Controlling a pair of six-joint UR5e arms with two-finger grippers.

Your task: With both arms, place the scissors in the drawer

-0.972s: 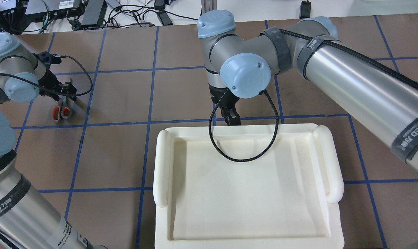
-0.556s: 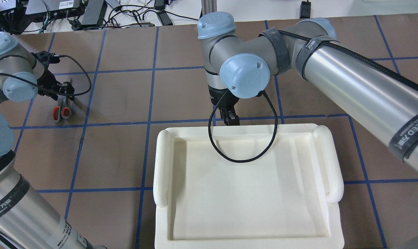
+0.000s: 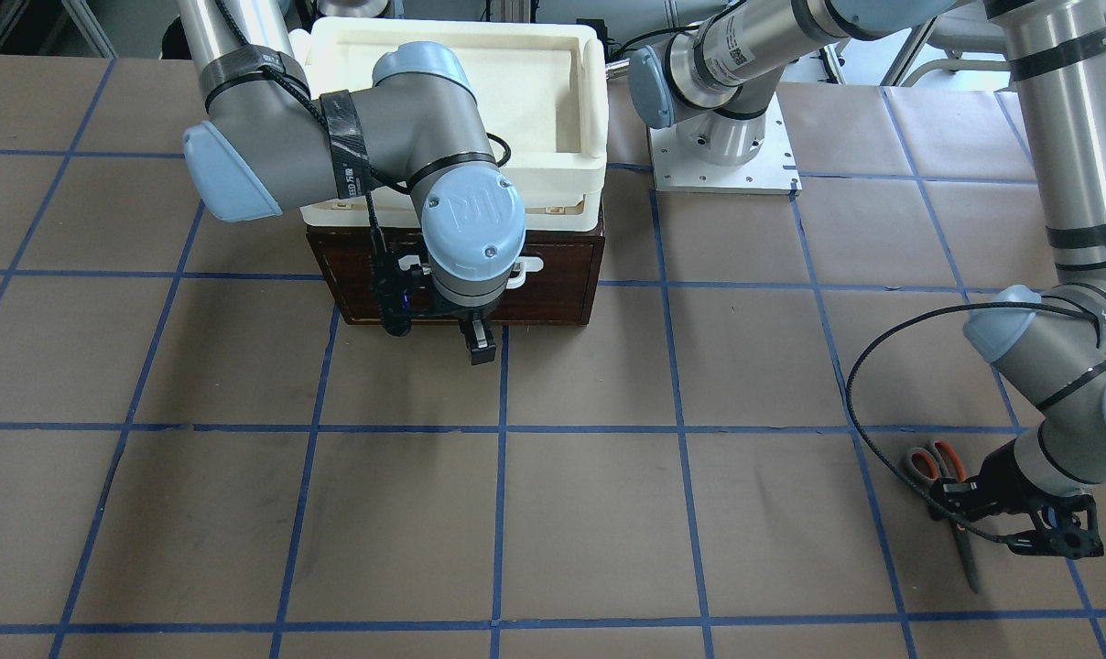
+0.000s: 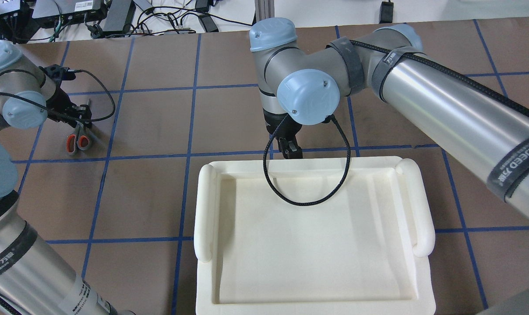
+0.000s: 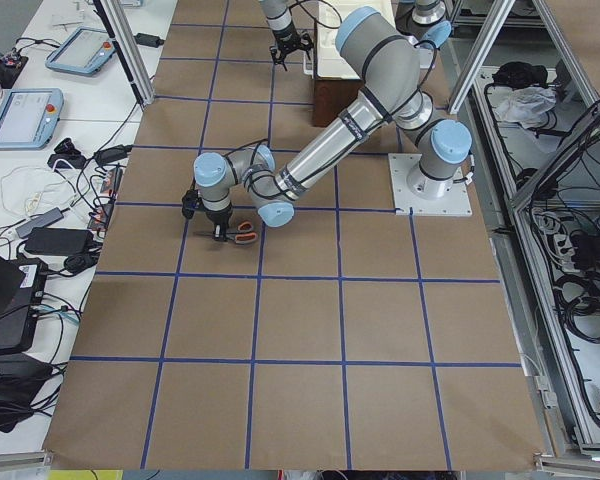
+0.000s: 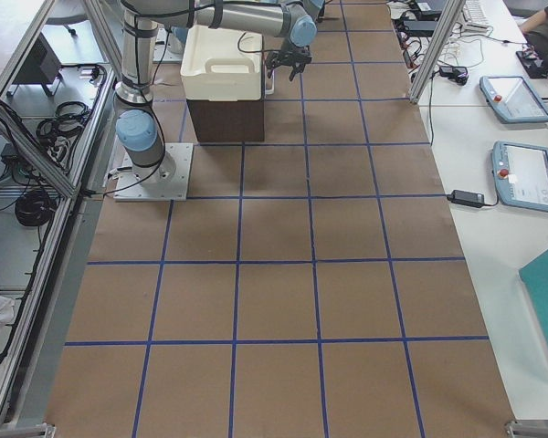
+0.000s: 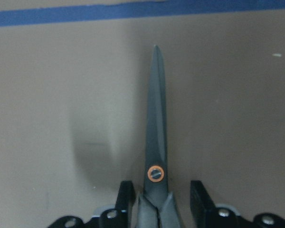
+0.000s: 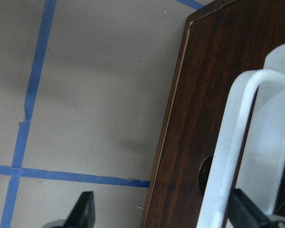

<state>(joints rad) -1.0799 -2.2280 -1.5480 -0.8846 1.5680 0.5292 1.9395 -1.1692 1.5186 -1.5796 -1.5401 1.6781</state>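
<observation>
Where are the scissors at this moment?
In the overhead view the scissors lie flat on the table at the far left, under the left gripper, whose jaws straddle the pivot, far from the drawer.

Scissors [image 7: 156,133]: we see them flat on the table [image 7: 61,118], blades closed.
Drawer [image 3: 562,275]: dark brown, white handle [image 3: 528,266], shut as we look.

In the left wrist view the scissors [image 7: 156,137] lose their handles at the bottom edge. Overhead, the cream tray [image 4: 203,205] covers the drawer [image 3: 562,275] completely.
</observation>
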